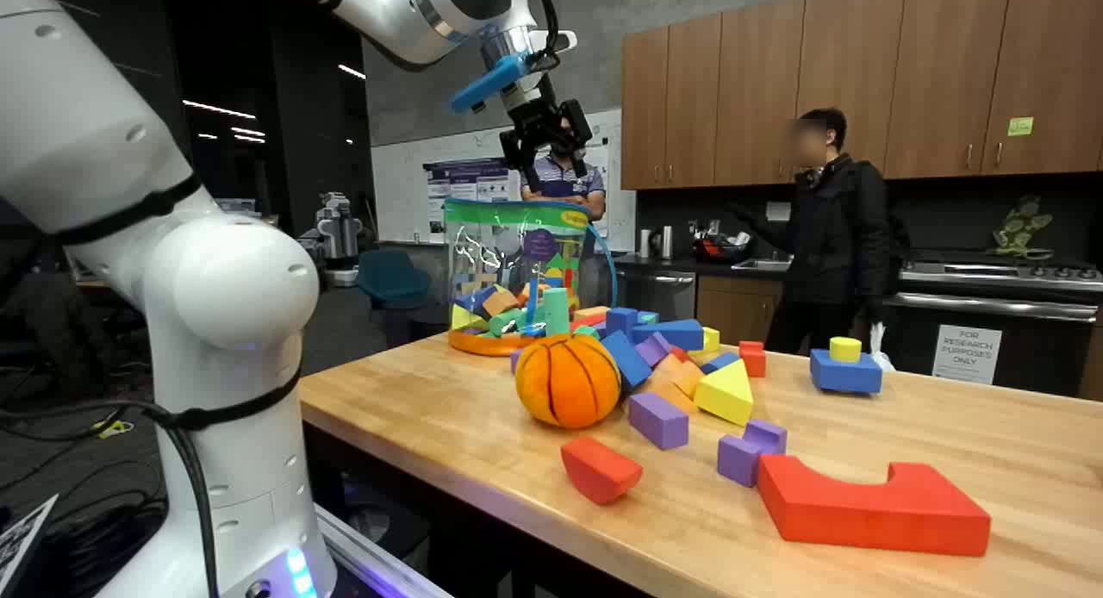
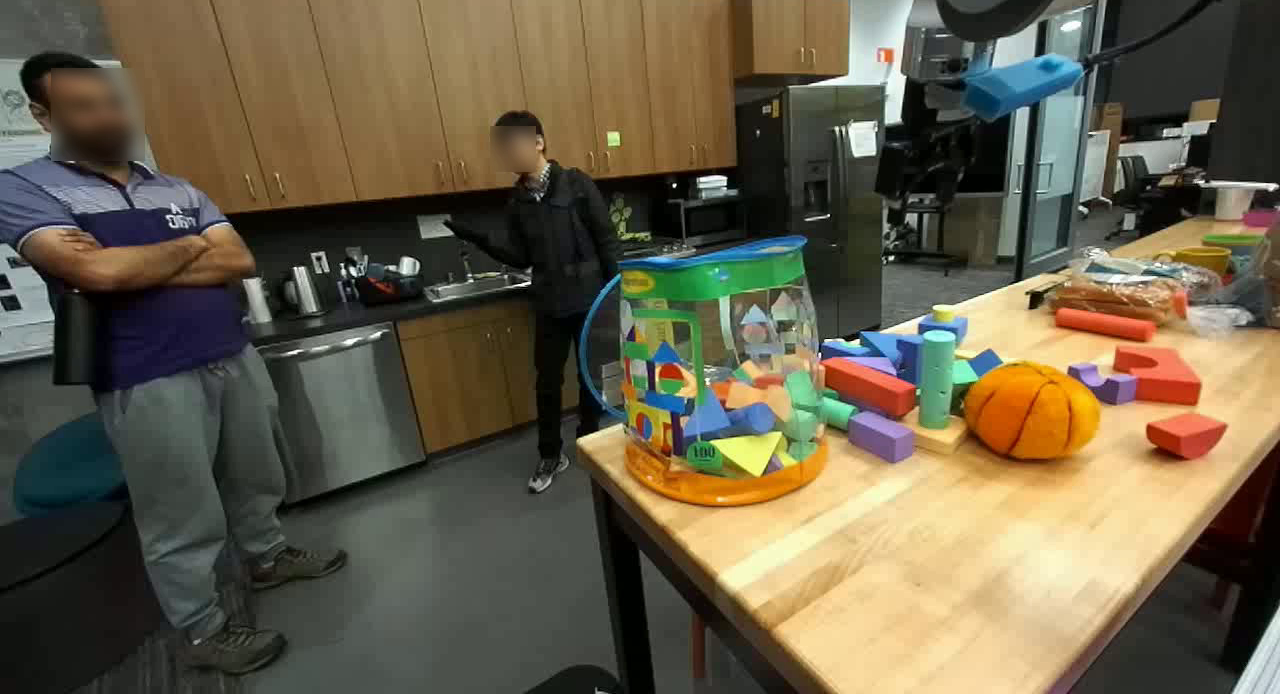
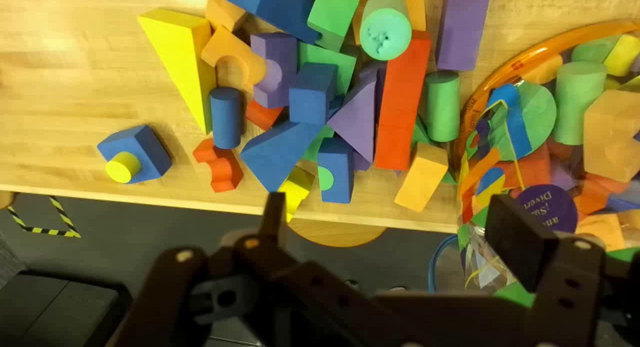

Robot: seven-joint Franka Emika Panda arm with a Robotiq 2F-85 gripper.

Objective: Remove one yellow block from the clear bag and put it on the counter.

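The clear bag [image 1: 482, 245] stands upright on the wooden counter [image 1: 405, 404] with its top open. It also shows in an exterior view [image 2: 712, 286] and at the right of the wrist view [image 3: 507, 67]. Mixed blocks lie inside it. A yellow triangular block [image 2: 750, 454] lies low in the bag, and another yellow block [image 3: 623, 54] shows through the plastic in the wrist view. My gripper [image 1: 558, 177] is open and empty, above the level of the bag's rim. In the wrist view its fingers [image 3: 390, 212] are wide apart; the right finger overlaps the bag.
Loose blocks lie heaped beside the bag, including a yellow wedge [image 3: 185, 62] and a yellow cylinder [image 3: 123, 167] on a blue block. An orange ball [image 1: 569, 381] sits in front of the heap. A red arch [image 1: 870, 507] lies farther along. Two people stand beyond the counter.
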